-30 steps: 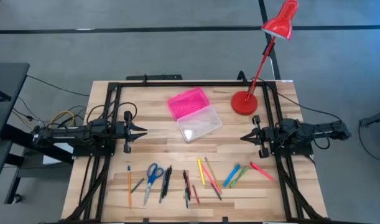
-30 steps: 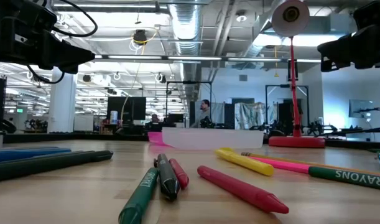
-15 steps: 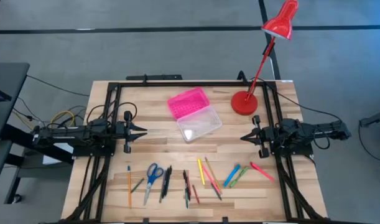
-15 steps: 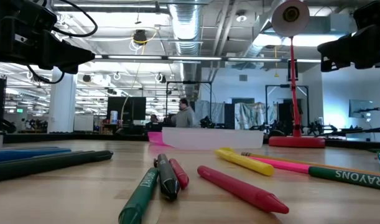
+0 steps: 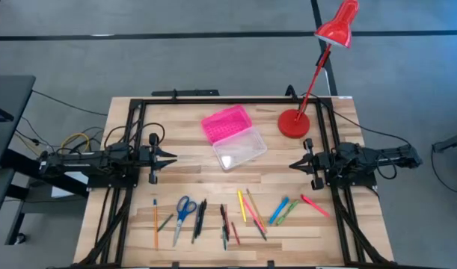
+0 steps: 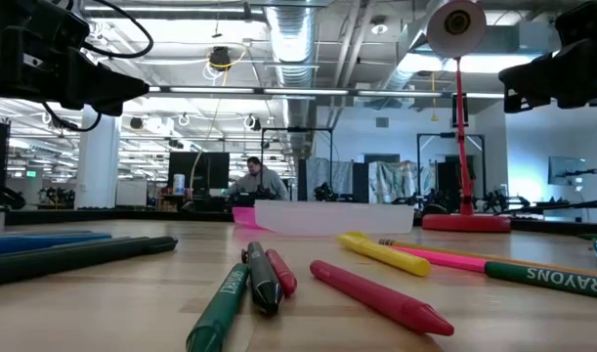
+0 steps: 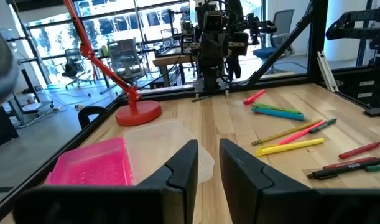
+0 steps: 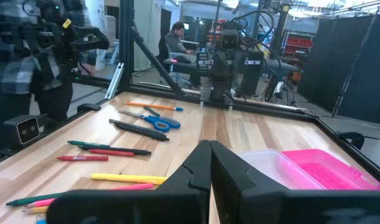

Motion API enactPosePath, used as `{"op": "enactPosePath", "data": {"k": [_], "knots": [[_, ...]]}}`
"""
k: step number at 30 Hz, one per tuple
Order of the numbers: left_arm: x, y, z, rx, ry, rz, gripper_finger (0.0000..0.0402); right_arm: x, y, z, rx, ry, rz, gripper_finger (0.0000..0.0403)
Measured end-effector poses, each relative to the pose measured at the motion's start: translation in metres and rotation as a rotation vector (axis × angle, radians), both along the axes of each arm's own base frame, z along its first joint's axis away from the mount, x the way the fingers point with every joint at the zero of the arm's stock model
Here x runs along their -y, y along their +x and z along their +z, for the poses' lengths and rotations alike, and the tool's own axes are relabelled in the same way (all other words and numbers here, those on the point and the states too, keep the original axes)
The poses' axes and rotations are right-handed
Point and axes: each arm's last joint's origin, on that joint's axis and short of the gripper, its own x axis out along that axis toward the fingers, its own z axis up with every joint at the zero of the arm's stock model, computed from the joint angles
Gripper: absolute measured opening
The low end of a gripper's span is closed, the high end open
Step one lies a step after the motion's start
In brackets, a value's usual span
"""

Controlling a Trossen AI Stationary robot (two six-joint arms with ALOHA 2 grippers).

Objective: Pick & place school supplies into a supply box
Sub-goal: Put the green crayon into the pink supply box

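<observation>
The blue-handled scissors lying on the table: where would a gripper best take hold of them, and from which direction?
Probably straight down from above, closing across the narrow middle where blades meet handles. The scissors lie flat on the table, so nothing offers a grip from the side. The left gripper is the nearer one and appears slightly open.

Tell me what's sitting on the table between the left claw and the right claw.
In the high view, the supply box lies open between the left claw and right claw, clear base nearest their line, pink lid behind. The rest is bare wood.
</observation>
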Motion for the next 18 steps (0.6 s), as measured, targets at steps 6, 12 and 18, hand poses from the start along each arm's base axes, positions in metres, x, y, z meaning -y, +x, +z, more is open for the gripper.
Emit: {"op": "enactPosePath", "data": {"k": [6,12,18], "knots": [[0.0,0.0,0.0,0.0,0.008,0.0,0.0061,0.0,0.0,0.0,0.0,0.0,0.0,0.0],[0.0,0.0,0.0001,0.0,0.005,0.0,0.0061,0.0,0.0,0.0001,0.0,0.0,0.0,0.0],[0.0,0.0,0.0,0.0,0.0,0.0,0.0061,0.0,0.0,0.0,0.0,0.0,0.0,0.0]]}}
